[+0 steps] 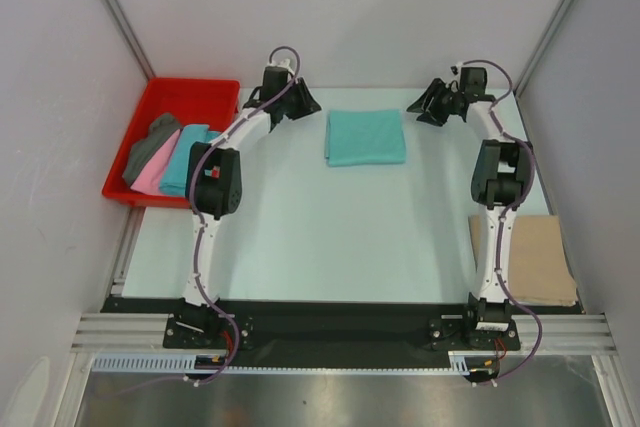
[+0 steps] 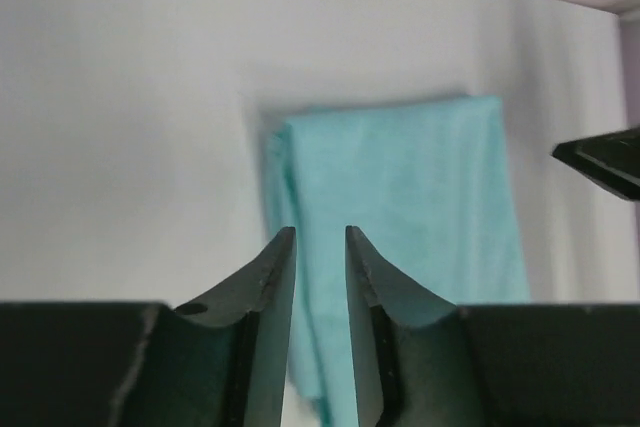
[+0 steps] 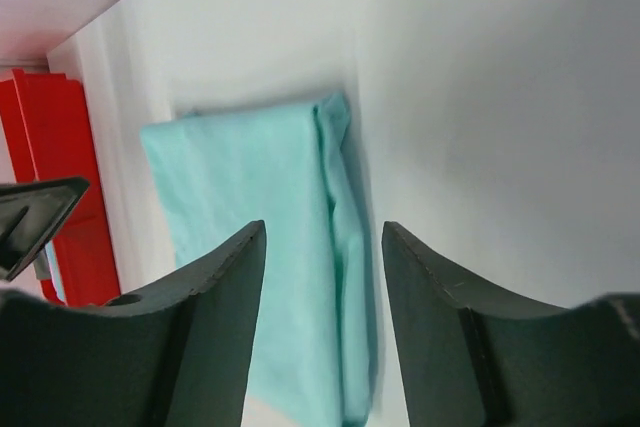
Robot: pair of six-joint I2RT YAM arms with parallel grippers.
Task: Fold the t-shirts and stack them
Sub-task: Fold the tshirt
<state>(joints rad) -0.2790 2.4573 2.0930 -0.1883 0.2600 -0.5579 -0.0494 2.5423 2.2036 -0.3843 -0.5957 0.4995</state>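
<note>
Mint green t-shirt: folded into a neat rectangle, and I see it lying flat at the far middle of the table.
Tan t-shirt: folded flat at my near right edge.
Dark grey t-shirt: bunched, leftmost in the red tray.
Pink t-shirt: beside the grey, overlapping it.
Turquoise t-shirt: rightmost in the tray, against the pink.

The left arm and right arm have white links, black joints and purple cables. A red-and-blue sticker marks the left one. The left tool and right tool are black.
</note>
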